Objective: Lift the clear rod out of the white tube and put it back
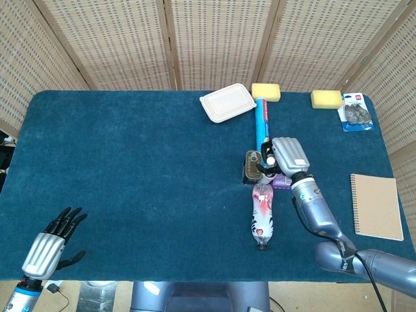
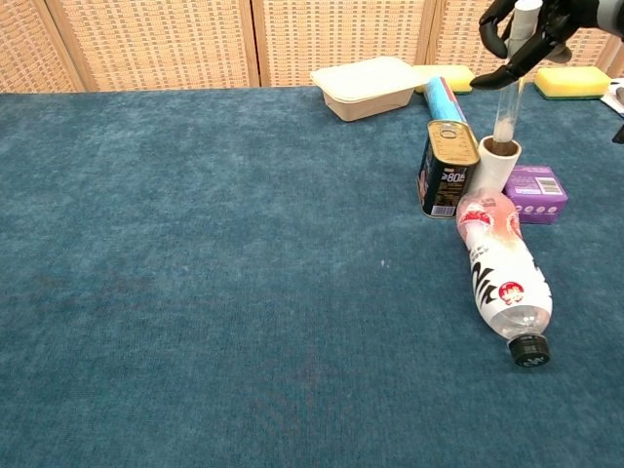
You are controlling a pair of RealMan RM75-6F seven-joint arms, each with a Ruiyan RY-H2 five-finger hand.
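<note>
Putting back: fingers (image 2: 499,76) clamped on rod (image 2: 506,107), tip entering tube (image 2: 498,161) below; next, lowering straight.

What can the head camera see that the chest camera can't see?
Only the head view shows the left hand open at the table's near corner, the notebook and the blister pack. Only the chest view shows the clear rod standing in the white tube. Both show the right hand holding the rod, the can, the lying bottle and the white lidded container.
</note>
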